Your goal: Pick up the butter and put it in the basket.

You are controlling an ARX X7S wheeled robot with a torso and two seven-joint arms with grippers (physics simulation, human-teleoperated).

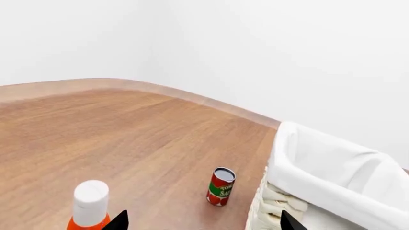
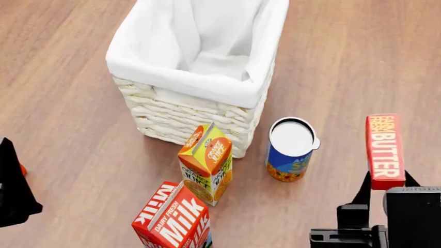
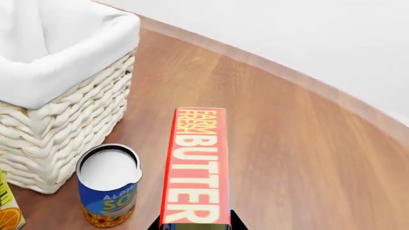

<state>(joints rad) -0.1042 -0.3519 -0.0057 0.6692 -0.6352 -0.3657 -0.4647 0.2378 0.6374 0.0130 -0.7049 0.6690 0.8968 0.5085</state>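
The butter (image 2: 383,151) is a slim red box with white lettering, held at its near end between the fingers of my right gripper (image 2: 384,187), to the right of the basket. In the right wrist view the butter (image 3: 195,165) juts out from the gripper (image 3: 195,225), which is shut on it. The basket (image 2: 196,57), cream wicker with a white liner, stands at the top centre; it also shows in the right wrist view (image 3: 57,91) and the left wrist view (image 1: 319,182). My left gripper (image 1: 201,223) is open and empty, low at the left edge of the head view (image 2: 14,186).
A blue can with a white lid (image 2: 290,150) stands right of the basket. An orange juice carton (image 2: 206,163) and a red Milk carton (image 2: 175,219) stand in front of it. A red-green soup can (image 1: 221,186) and a white-capped orange bottle (image 1: 89,203) stand by the left gripper.
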